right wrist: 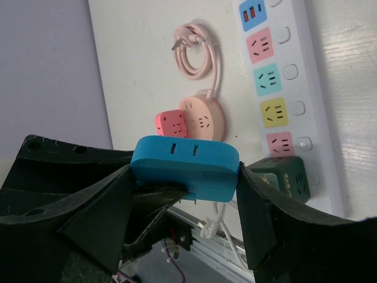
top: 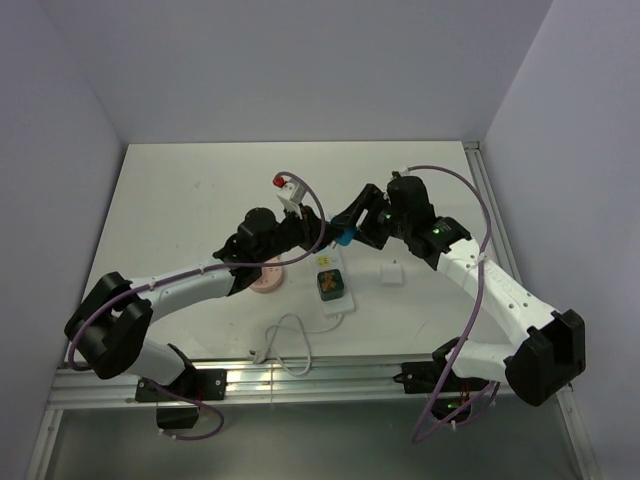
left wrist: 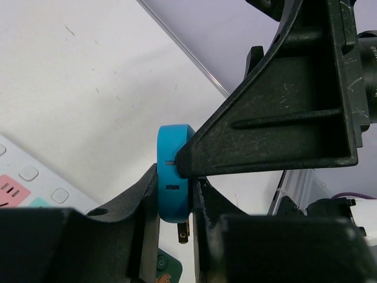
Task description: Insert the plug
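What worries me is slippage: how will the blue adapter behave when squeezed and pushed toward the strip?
The blue adapter looks like hard moulded plastic, so it is probably stiff and light. Its smooth faces could slip within the right gripper. Flat sides mean it likely won't roll.

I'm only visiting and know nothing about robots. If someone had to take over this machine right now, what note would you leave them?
Grippers: the left gripper is shut on the blue plug, which is off the table. The right gripper clamps the same plug.
Things: the power strip lies nearby, with a green adapter in one socket and several coloured sockets free.
Done: plug lifted, both arms gripping it.
Left: probably one gripper lets go, then the other pushes the plug into a free socket.
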Robot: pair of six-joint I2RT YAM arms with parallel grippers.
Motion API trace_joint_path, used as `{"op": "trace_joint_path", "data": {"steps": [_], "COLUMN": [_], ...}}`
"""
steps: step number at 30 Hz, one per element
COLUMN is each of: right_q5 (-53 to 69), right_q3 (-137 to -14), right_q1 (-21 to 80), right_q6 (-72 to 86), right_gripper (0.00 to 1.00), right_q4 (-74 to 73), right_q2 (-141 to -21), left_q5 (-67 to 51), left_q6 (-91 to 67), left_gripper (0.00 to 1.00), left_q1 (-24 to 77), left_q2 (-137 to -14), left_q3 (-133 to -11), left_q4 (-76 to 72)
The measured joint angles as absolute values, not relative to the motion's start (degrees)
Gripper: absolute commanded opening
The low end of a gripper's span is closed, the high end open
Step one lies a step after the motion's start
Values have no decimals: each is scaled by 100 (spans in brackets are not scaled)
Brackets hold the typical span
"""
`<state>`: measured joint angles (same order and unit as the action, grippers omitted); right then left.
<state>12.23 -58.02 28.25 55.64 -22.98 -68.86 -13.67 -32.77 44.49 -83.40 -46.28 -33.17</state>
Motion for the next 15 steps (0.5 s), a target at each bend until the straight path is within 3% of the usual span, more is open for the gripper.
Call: {"op": "trace_joint_path", "data": {"steps": [1, 3, 5, 6, 15], "right_q5": [1258, 1350, 1479, 1564, 2255], "right_q3": [-5819, -5819, -5817, -5815, -5811], "right_q1": [2825, 2825, 2825, 2825, 2808], "right_q6": [5513, 5426, 5341, 5275, 4556], "right_gripper": [13, 36, 45, 56, 61], "right_q4": [-2290, -2235, -2200, -2176, -2121], "right_q2": [-6886, -6884, -6882, -6871, -6482], "left_q5": [-1365, -1358, -1358, -1358, -1431], "left_q6": [-3277, -3264, -3256, -3242, -3227], "left_gripper": [0, 0, 0, 0, 0], "left_q1": [4449, 4442, 4438, 4436, 4521], "left_q2": [-8305, -8221, -8123, -8051, -7227], "left_q3": [-4619, -4574, -4493, -4442, -4014], "left_q4": [-3317, -3304, -3301, -3301, -3326]}}
